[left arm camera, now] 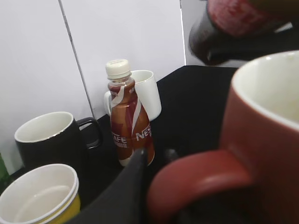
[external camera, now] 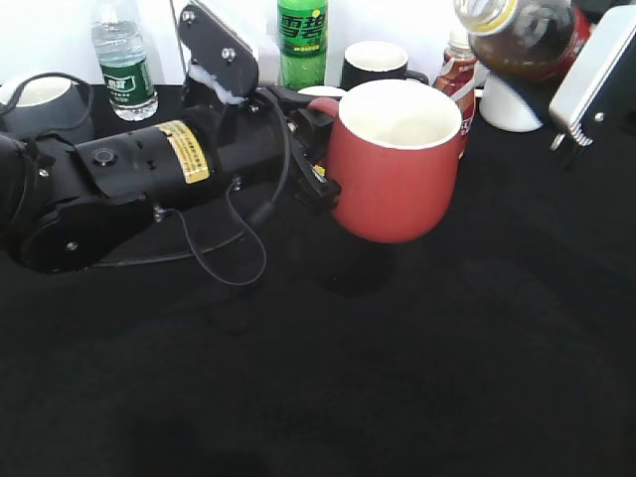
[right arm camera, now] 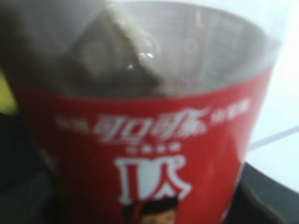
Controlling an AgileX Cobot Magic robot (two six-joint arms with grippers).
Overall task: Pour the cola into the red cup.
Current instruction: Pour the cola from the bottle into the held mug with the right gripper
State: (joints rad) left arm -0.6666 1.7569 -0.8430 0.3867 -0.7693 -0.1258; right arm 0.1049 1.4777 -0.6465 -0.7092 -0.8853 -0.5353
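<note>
The red cup (external camera: 397, 169) is a rounded dark red mug with an empty white interior. My left gripper (external camera: 316, 164) is shut on its handle and holds it above the black table. In the left wrist view the cup (left arm camera: 261, 140) fills the right side, with the gripper (left arm camera: 154, 179) on the handle. My right gripper (external camera: 581, 65) is shut on the cola bottle (external camera: 527, 35), which is tilted above and to the right of the cup, its yellow neck end pointing left. The bottle's red label (right arm camera: 149, 130) fills the right wrist view; it also shows in the left wrist view (left arm camera: 233, 18).
Behind the cup stand a Nescafe bottle (external camera: 455, 75) (left arm camera: 130, 116), a black mug (external camera: 373, 65) (left arm camera: 46, 140), a white mug (external camera: 507, 104) (left arm camera: 147, 93), a green soda bottle (external camera: 301, 40), a water bottle (external camera: 124, 65) and a yellow cup (left arm camera: 39, 196). A dark mug (external camera: 40, 99) stands far left.
</note>
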